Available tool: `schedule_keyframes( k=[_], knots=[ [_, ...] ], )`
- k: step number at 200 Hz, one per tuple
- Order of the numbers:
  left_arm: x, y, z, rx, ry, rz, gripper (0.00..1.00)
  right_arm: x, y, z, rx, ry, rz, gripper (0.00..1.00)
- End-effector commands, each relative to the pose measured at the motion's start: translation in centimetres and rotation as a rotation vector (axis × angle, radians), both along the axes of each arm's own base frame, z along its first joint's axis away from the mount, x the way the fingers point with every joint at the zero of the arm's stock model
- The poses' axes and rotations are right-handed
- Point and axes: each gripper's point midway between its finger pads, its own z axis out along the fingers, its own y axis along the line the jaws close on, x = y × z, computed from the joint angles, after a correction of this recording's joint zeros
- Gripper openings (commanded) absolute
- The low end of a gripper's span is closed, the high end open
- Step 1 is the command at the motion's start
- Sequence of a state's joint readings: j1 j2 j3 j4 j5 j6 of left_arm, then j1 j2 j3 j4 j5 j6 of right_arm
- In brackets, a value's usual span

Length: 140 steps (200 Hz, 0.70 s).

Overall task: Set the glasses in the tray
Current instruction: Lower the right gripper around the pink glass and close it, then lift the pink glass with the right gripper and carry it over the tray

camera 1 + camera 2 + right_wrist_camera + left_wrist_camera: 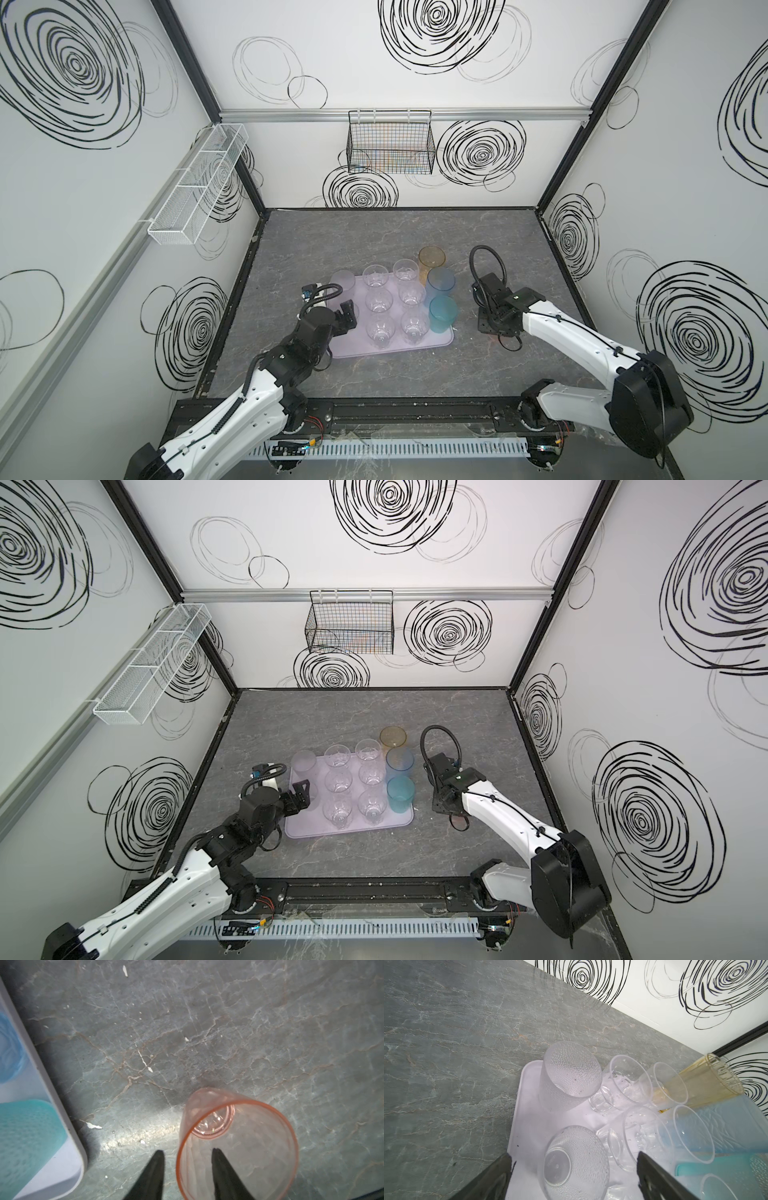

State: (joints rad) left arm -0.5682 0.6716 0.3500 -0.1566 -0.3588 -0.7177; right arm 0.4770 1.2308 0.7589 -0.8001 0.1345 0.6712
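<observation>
My right gripper (pixel 187 1151), jaws apart, straddles the rim of the pink glass (pixel 239 1147) on the table (pixel 249 1022), at 3 o'clock from the tray (pixel 415 349). Tray contents: clear glasses (pixel 379 300), an amber glass, a blue glass (pixel 440 282), a teal glass (pixel 443 313). My left gripper (pixel 574 1153): released, at the tray's 9 o'clock.

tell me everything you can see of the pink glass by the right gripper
The pink glass is a see-through pale pink tumbler, plastic by its look, with a darker rim, a smooth wall tapering to a small round base, and empty. It stands mouth up on the grey marbled table, outside the tray and apart from its corner. The right gripper straddles its wall, one finger outside, one over the mouth; contact is unclear.
</observation>
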Motion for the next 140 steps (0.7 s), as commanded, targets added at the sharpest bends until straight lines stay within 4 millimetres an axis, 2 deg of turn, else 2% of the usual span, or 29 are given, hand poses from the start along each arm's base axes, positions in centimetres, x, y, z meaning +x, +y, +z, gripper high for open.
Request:
schedule_keyframes(
  k=[1,12,31,92,140],
  knots=[
    [0.5,0.0,0.4,-0.017,-0.031,0.007,0.96,0.2,0.2,-0.3,0.012,-0.011,0.001,0.28],
    [0.5,0.0,0.4,-0.014,-0.029,0.008,0.96,0.2,0.3,-0.4,0.018,-0.009,0.007,0.21],
    [0.5,0.2,0.5,-0.005,-0.029,0.016,0.96,0.3,0.3,-0.3,0.024,-0.019,0.009,0.15],
    [0.4,0.6,0.1,-0.004,-0.026,0.034,0.96,0.5,0.6,-0.3,0.034,-0.022,0.019,0.05],
    [0.7,1.0,0.1,-0.002,-0.024,0.048,0.96,1.4,0.9,3.7,0.038,-0.096,0.045,0.0]
  ],
)
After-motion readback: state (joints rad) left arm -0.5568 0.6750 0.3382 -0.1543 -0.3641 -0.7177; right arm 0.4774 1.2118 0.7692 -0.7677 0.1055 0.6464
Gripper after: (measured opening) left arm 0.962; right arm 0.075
